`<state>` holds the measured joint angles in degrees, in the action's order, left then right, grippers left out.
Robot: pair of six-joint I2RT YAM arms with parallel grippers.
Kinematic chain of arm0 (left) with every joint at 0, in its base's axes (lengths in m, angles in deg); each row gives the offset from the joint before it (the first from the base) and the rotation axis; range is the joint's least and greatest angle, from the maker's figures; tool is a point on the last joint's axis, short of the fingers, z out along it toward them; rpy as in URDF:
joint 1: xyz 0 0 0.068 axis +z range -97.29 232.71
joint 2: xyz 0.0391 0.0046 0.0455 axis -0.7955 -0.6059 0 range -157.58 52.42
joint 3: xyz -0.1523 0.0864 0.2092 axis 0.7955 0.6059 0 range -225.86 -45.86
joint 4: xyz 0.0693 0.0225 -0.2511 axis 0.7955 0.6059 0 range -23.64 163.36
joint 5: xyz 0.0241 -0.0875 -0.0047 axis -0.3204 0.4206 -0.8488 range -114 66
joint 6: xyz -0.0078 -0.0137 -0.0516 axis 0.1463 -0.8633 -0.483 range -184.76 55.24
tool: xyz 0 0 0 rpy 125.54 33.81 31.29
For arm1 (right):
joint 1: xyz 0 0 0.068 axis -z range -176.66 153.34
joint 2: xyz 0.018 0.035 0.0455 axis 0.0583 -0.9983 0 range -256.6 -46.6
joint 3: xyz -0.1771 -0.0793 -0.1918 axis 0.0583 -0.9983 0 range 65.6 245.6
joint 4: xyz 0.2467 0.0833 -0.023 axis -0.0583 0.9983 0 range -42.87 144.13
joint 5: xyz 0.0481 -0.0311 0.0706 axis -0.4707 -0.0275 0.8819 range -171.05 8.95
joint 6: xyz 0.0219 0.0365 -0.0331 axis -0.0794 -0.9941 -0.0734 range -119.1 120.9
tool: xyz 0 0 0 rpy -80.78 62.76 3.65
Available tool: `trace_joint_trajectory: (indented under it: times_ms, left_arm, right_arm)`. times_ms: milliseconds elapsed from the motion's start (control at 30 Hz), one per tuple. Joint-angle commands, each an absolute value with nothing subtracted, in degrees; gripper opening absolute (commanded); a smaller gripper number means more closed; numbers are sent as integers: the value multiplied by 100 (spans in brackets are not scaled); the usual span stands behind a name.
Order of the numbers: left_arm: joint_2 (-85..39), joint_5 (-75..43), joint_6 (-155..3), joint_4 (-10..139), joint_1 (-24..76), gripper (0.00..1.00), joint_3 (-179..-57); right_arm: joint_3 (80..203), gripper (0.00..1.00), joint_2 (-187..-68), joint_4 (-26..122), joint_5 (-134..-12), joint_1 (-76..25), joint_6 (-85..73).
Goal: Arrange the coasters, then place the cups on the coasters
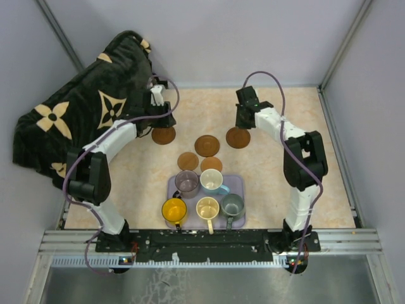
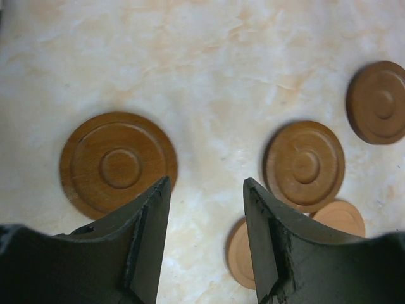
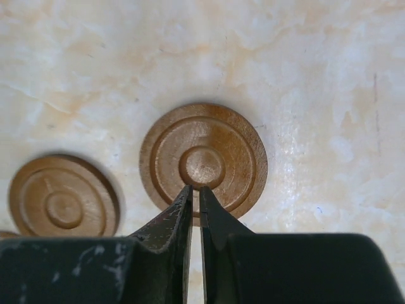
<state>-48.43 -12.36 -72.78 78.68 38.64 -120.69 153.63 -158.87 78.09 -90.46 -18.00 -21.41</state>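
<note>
Three dark brown coasters lie in a row on the table: left [image 1: 163,135], middle [image 1: 207,145], right [image 1: 238,137]. Two smaller, lighter coasters [image 1: 188,160] [image 1: 211,164] lie just before the tray. All the cups stand on the lavender tray [image 1: 237,183]: purple-grey [image 1: 187,183], white and blue [image 1: 212,181], yellow [image 1: 174,209], cream [image 1: 207,208], grey-green [image 1: 232,205]. My left gripper [image 2: 205,183] hangs open and empty beside the left coaster [image 2: 118,164]. My right gripper [image 3: 195,189] hovers over the far rim of the right coaster [image 3: 202,158], its jaws a narrow slit apart, holding nothing.
A black blanket with cream flower shapes [image 1: 82,114] is heaped at the back left, right behind the left arm. Grey walls close in the table at the back and both sides.
</note>
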Motion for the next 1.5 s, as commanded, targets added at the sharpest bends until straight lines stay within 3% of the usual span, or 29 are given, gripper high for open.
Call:
trace_joint_trajectory:
  times_ms: [0, 100, 200, 267, 500, 900, 1133, 1367, 1467]
  left_arm:
    - [-4683, -1019, -6866, 7643, 3206, 57, -11903]
    - [-4880, -1449, -6665, 7681, 2684, 57, -11999]
    - [-5215, -1540, -6687, 7830, 2456, 57, -12256]
    - [-5392, -1574, -6633, 7924, 2330, 58, -12407]
    - [-6036, -1735, -6474, 8088, 2047, 58, -12780]
    - [-6801, -2259, -6410, 8360, 1992, 54, -13265]
    - [-7197, -3316, -6568, 8803, 2051, 54, -13622]
    - [-7150, -3265, -6771, 8851, 2527, 54, -13701]
    - [-7059, -3132, -6789, 8795, 2686, 54, -13657]
  right_arm:
    - [15393, 16, -15024, 7545, -9010, -1878, -2018]
    - [15063, 31, -14586, 7458, -9077, -1878, -2133]
    - [14640, 59, -13989, 7377, -9243, -1881, -2263]
    - [14278, 67, -13544, 7296, -9343, -1881, -2314]
    - [13408, 77, -12109, 7180, -9605, -1881, -2491]
    - [13086, 77, -11376, 7330, -9473, -1885, -2706]
    - [12913, 71, -11474, 7407, -8840, -1881, -2611]
    - [12578, 49, -11869, 7502, -8111, -2123, -2349]
    - [12476, 45, -12047, 7416, -7898, -2364, -2322]
